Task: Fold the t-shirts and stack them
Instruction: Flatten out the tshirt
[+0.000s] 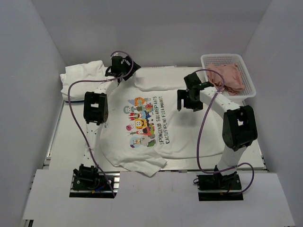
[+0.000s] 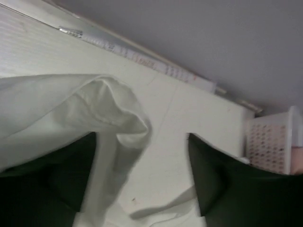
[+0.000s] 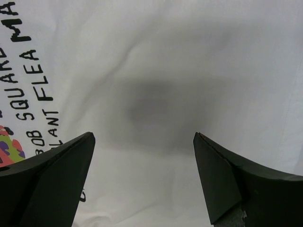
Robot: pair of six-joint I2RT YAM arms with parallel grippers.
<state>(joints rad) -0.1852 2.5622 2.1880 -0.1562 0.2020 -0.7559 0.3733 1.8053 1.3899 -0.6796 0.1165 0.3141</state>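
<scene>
A white t-shirt with a colourful cartoon print and dark lettering (image 1: 142,124) lies spread on the table, its near hem rumpled. A folded white bundle (image 1: 81,75) sits at the far left. My left gripper (image 1: 124,70) is open at the shirt's far-left sleeve. In the left wrist view the gripper (image 2: 141,137) has a raised fold of white sleeve (image 2: 102,109) by its left finger and is not clamped on it. My right gripper (image 1: 188,101) is open and hovers over the shirt's plain right side. In the right wrist view the gripper (image 3: 143,135) is empty, with the lettering (image 3: 28,85) at the left.
A white perforated basket (image 1: 246,71) holding pinkish cloth (image 1: 227,77) stands at the far right; it also shows in the left wrist view (image 2: 270,146). Grey walls close in the table at the back and both sides. Purple cables loop along both arms.
</scene>
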